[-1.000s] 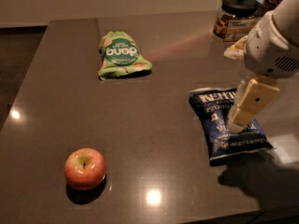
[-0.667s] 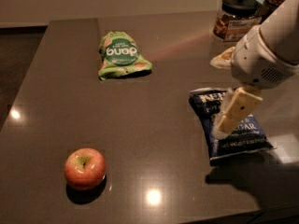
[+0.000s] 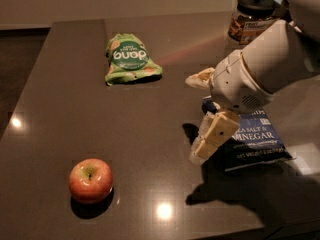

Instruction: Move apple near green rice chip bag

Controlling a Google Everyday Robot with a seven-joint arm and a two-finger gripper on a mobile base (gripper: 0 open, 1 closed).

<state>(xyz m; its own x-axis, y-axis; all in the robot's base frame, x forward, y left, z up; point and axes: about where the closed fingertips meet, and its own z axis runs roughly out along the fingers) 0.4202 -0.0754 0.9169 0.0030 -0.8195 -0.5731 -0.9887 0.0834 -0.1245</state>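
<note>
The apple (image 3: 90,180), small, red-orange with a yellowish top, sits on the dark table (image 3: 60,99) near its front left. The green rice chip bag (image 3: 130,58), light green with a dark green round label, lies flat at the back, left of centre. My gripper (image 3: 202,149) hangs from the white arm at the right, pointing down and left well above the table. It is well to the right of the apple and in front of the green bag. It holds nothing that I can see.
A dark blue chip bag (image 3: 255,139) lies flat right behind the gripper, partly hidden by the arm. A jar with a black lid (image 3: 252,16) stands at the back right. The table's front edge runs close below the apple.
The arm has moved left and lower, from over the blue bag to its left edge, closer to the apple. The apple and both bags have not moved.
</note>
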